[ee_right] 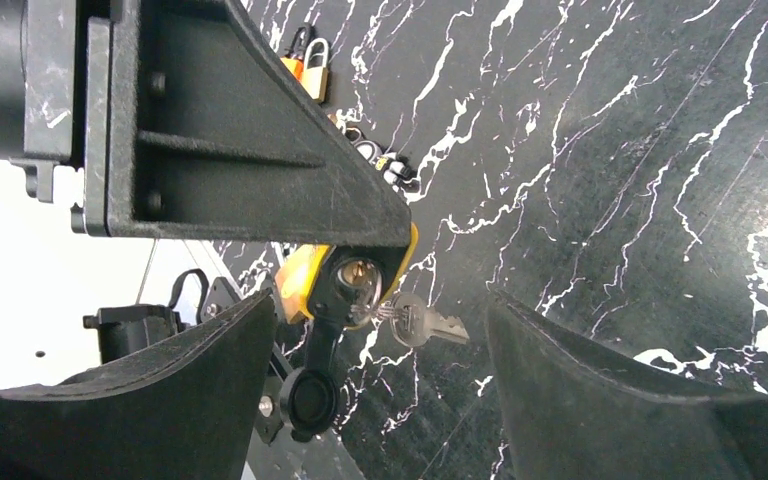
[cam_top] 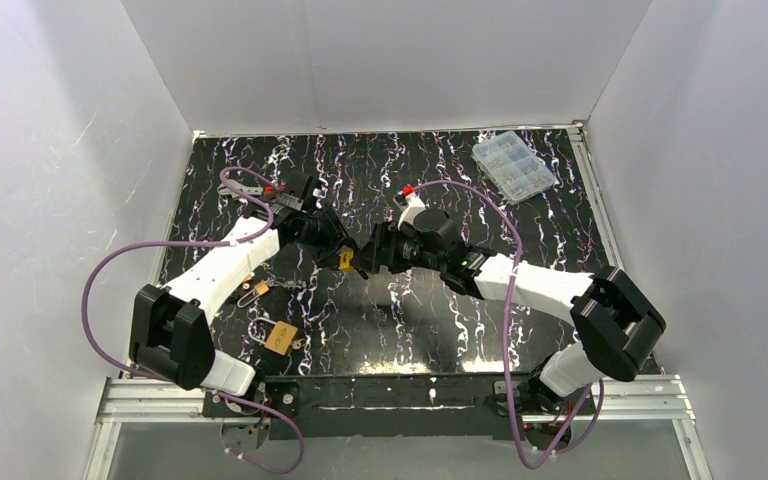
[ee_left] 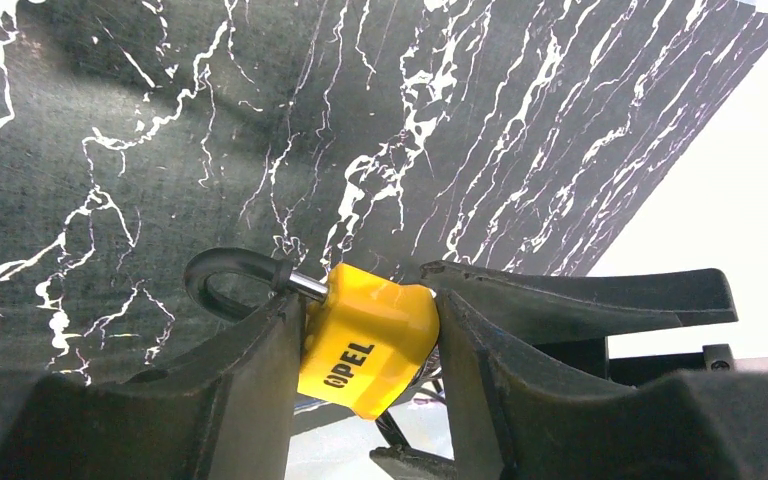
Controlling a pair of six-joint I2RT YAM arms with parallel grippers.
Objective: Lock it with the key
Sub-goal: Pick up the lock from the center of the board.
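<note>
My left gripper (cam_top: 343,255) is shut on a yellow padlock (ee_left: 365,340) with a dark-sleeved shackle (ee_left: 222,280) and holds it above the table. In the right wrist view the padlock's underside shows its keyhole (ee_right: 358,275), with a black dust cap (ee_right: 310,398) hanging open. A small silvery key (ee_right: 428,325) dangles on a ring beside the keyhole. I cannot tell whether another key sits in the keyhole. My right gripper (ee_right: 380,315) is open, its jaws either side of the dangling key and not touching it. A brass-tan padlock (cam_top: 280,337) lies on the table near the left base.
A clear compartment box (cam_top: 513,165) sits at the back right. A small red part sits on the left arm's wrist. Small padlocks (ee_right: 312,60) and loose keys (cam_top: 250,292) lie near the left arm. White walls enclose the black marbled mat (cam_top: 560,230).
</note>
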